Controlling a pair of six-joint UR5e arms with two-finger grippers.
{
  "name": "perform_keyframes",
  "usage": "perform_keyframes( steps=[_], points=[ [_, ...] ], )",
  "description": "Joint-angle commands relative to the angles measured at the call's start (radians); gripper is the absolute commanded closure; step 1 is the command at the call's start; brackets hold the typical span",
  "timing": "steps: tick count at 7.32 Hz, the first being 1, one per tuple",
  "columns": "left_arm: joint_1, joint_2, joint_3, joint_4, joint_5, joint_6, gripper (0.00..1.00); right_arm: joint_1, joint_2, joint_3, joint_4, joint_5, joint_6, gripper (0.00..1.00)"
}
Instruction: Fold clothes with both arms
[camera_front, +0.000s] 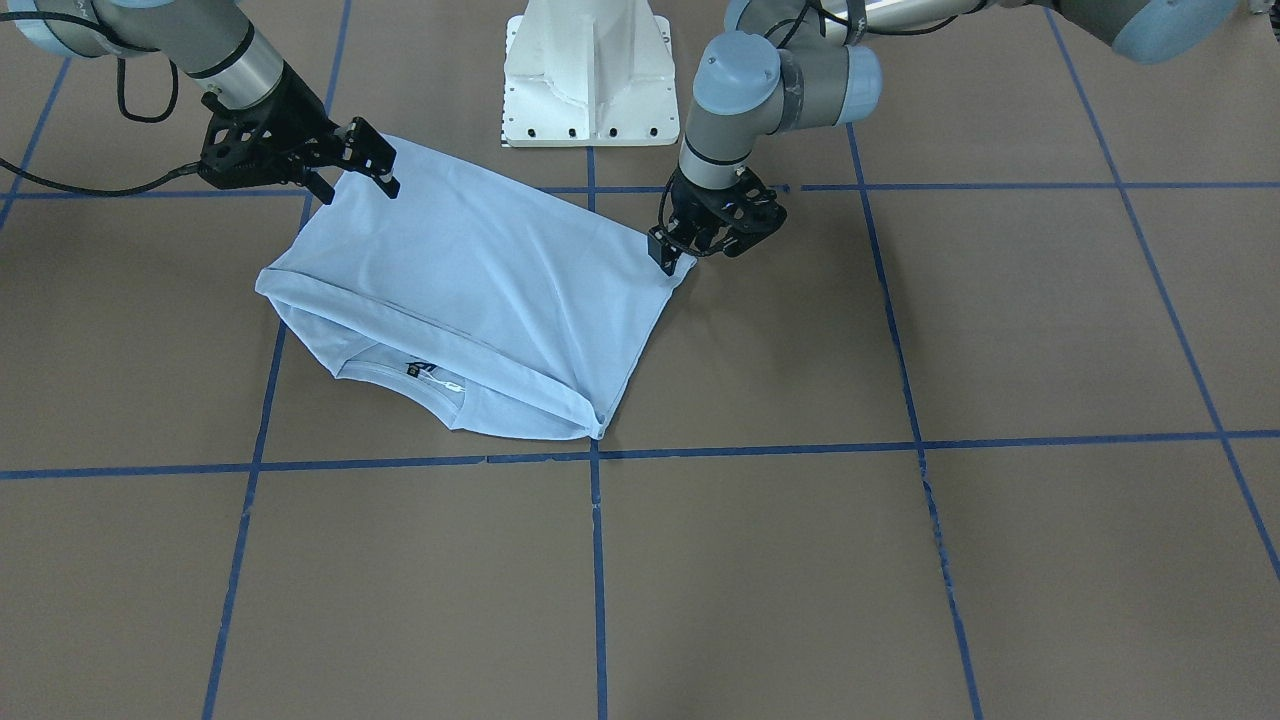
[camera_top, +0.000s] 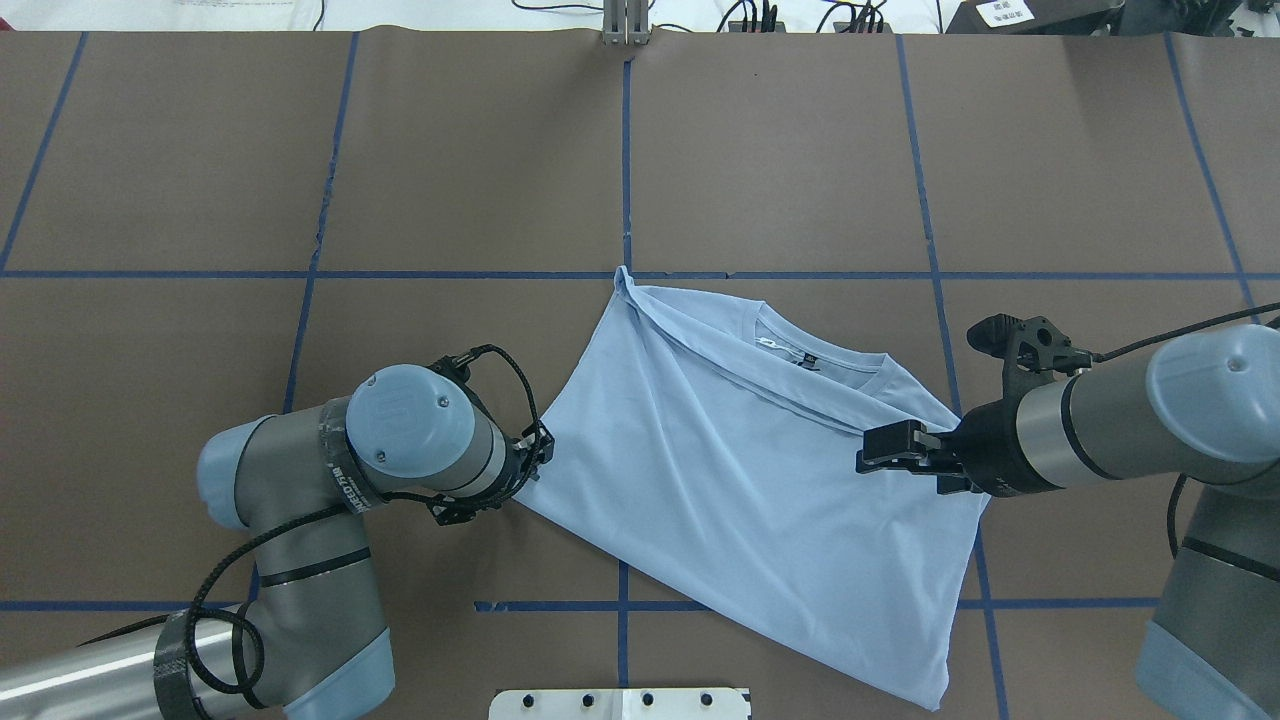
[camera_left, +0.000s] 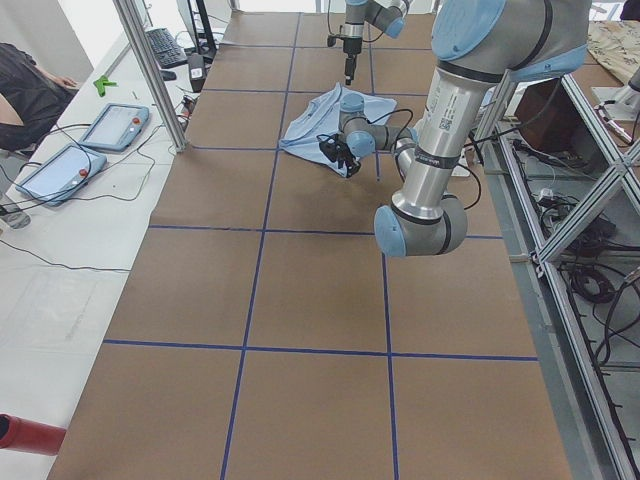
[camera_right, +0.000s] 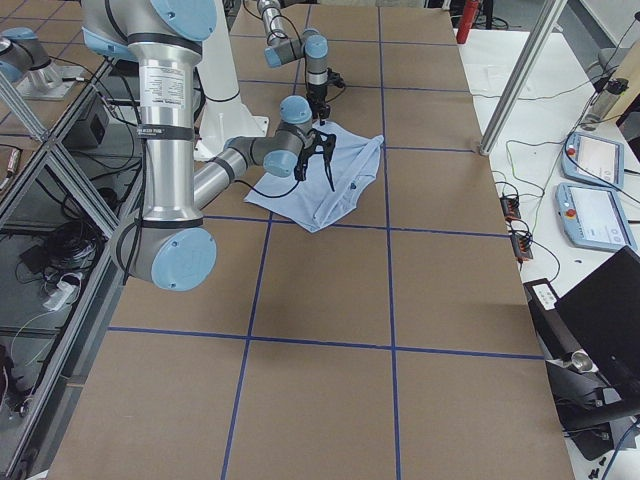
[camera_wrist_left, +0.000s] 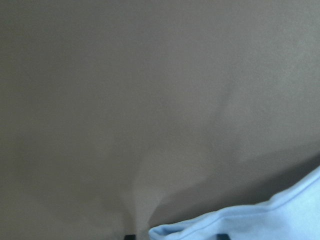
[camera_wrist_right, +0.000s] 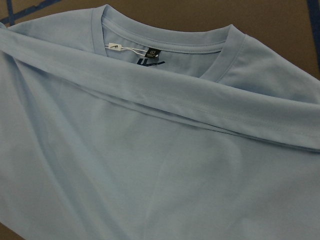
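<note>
The light blue T-shirt (camera_front: 470, 290) lies on the brown table, its lower part folded up over the chest, so the print is hidden. The round collar (camera_wrist_right: 165, 42) with its black label and white tag still shows. My left gripper (camera_front: 668, 255) is down at table level on the shirt's corner and is closing on the hem (camera_wrist_left: 280, 215). In the overhead view the wrist hides most of the left gripper (camera_top: 535, 470). My right gripper (camera_front: 355, 175) hovers open over the opposite side of the shirt (camera_top: 720, 480) with nothing between its fingers.
The white pedestal base (camera_front: 590, 80) stands just behind the shirt. Blue tape lines (camera_front: 596, 560) divide the table into squares. Beyond the table's edge are teach pendants (camera_left: 85, 145), a metal post (camera_left: 150, 70) and black equipment.
</note>
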Motion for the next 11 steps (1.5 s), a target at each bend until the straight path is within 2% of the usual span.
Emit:
perform_keyframes(
  steps=[1, 2, 3, 7, 10, 11],
  points=[
    [0.004, -0.001, 0.003, 0.0, 0.003, 0.0, 0.68, 0.002, 0.0, -0.001, 0.0, 0.001, 0.0, 0.0],
    [0.004, -0.001, 0.002, 0.002, 0.003, 0.0, 0.88, 0.004, 0.0, -0.001, 0.0, 0.001, 0.0, 0.0],
    [0.004, -0.001, 0.002, 0.002, 0.003, 0.0, 1.0, 0.005, 0.0, -0.001, 0.0, 0.001, 0.0, 0.0],
    [-0.013, -0.016, -0.058, 0.128, -0.002, 0.029, 1.0, 0.009, -0.001, -0.001, 0.0, 0.002, 0.0, 0.0],
    [-0.164, -0.025, -0.028, 0.137, 0.003, 0.194, 1.0, 0.013, -0.001, 0.001, 0.0, -0.001, 0.0, 0.0],
    [-0.202, -0.059, 0.029, 0.129, 0.033, 0.242, 1.0, 0.019, -0.001, -0.001, 0.0, -0.001, 0.0, 0.0]
  ],
)
